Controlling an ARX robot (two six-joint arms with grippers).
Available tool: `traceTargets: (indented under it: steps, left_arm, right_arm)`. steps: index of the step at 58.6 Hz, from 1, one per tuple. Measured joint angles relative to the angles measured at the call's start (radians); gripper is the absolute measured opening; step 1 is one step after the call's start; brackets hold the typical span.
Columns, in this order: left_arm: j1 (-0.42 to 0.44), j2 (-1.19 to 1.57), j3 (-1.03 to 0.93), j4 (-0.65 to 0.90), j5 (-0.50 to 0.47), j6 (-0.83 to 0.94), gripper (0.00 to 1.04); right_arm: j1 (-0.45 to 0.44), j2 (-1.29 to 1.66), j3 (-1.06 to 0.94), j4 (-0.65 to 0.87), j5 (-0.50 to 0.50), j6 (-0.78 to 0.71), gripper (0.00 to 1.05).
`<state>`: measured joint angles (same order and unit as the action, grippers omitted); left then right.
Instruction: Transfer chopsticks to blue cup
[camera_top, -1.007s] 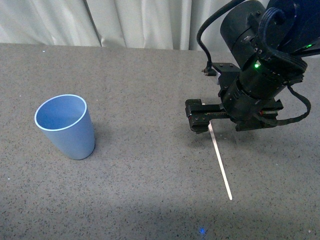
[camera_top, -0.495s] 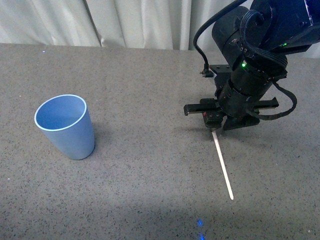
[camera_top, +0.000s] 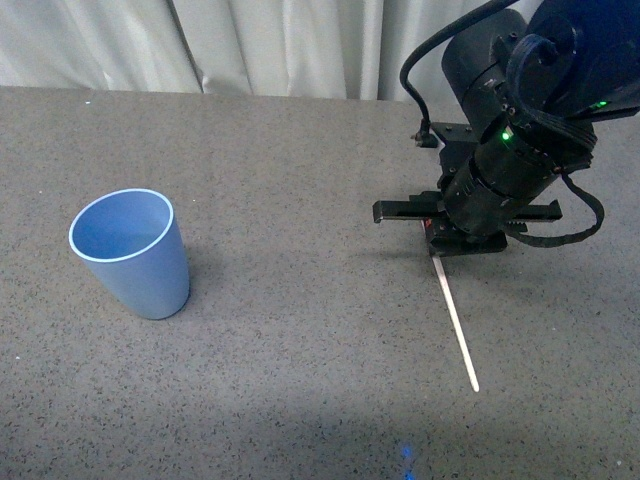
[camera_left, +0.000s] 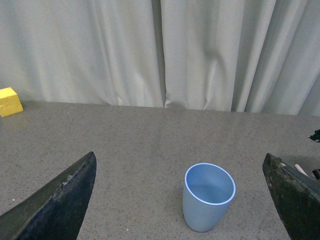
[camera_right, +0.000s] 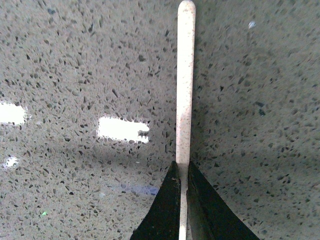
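The chopsticks (camera_top: 456, 320) are one thin cream-white stick slanting from my right gripper (camera_top: 437, 250) down toward the near right of the grey speckled table (camera_top: 300, 180). The right gripper is shut on the stick's far end; in the right wrist view the stick (camera_right: 184, 85) runs out from between the two dark fingertips (camera_right: 169, 200). The blue cup (camera_top: 132, 252) stands upright and empty at the left, far from the stick. It also shows in the left wrist view (camera_left: 207, 196), between the wide-open fingers (camera_left: 55, 207) of my left gripper, which holds nothing.
A white curtain (camera_top: 270, 45) hangs behind the table's far edge. A yellow block (camera_left: 10, 101) sits far off at the table's back in the left wrist view. Bare tabletop lies between the cup and the right arm (camera_top: 520, 130).
The right gripper turned and closed on the stick's far end. The stick's near tip has shifted slightly right and up off its earlier spot. The cup has not moved.
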<state>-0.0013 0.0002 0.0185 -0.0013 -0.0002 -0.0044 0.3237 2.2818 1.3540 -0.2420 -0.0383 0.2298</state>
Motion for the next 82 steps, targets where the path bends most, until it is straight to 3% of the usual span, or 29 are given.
traceTargets:
  steps: [8,25,42,63,82]
  left_arm:
    - [0.000,0.000,0.000,0.000,0.000,0.000,0.98]
    - [0.000,0.000,0.000,0.000,0.000,0.000,0.98]
    - [0.000,0.000,0.000,0.000,0.000,0.000,0.98]
    - [0.000,0.000,0.000,0.000,0.000,0.000,0.98]
    - [0.000,0.000,0.000,0.000,0.000,0.000,0.98]
  right_arm:
    - [0.002,-0.080,-0.077,0.147,0.011,-0.025,0.01]
    - [0.068,-0.236,-0.150,0.631,-0.144,-0.063,0.01]
    - [0.166,-0.226,-0.136,1.009,-0.330,0.048,0.01]
    - [0.289,-0.143,-0.038,1.040,-0.452,0.037,0.01]
    - [0.315,-0.059,-0.022,1.069,-0.471,0.053,0.01]
